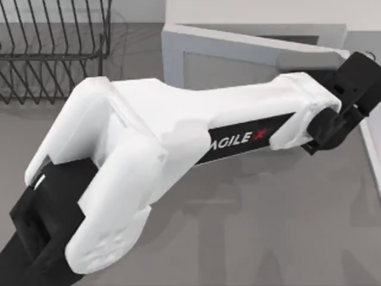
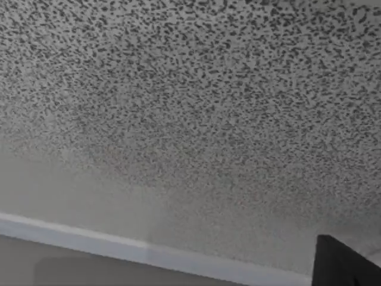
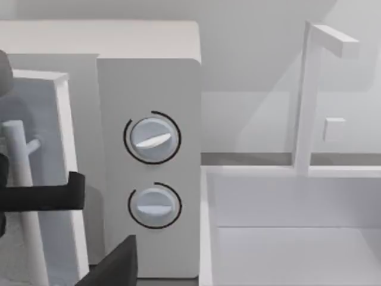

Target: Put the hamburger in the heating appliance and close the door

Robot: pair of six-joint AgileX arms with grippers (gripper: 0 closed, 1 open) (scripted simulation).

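The microwave (image 3: 149, 77) is white, with two round knobs (image 3: 152, 138) on its side panel. Its door (image 1: 226, 68) stands slightly ajar, its grey window facing the table and its pale bar handle (image 1: 306, 61) near the free edge. My left arm reaches across the table, and its black left gripper (image 1: 357, 83) sits at that handle end of the door. In the right wrist view a black finger (image 3: 53, 192) crosses in front of the handle (image 3: 21, 179). The hamburger is hidden.
A black wire rack (image 1: 53, 47) stands at the back left. A white basin with a thin upright frame (image 3: 286, 226) sits right beside the microwave. A dark wedge (image 3: 113, 265) lies in front of the panel. The left wrist view faces the microwave door's speckled window (image 2: 190, 107).
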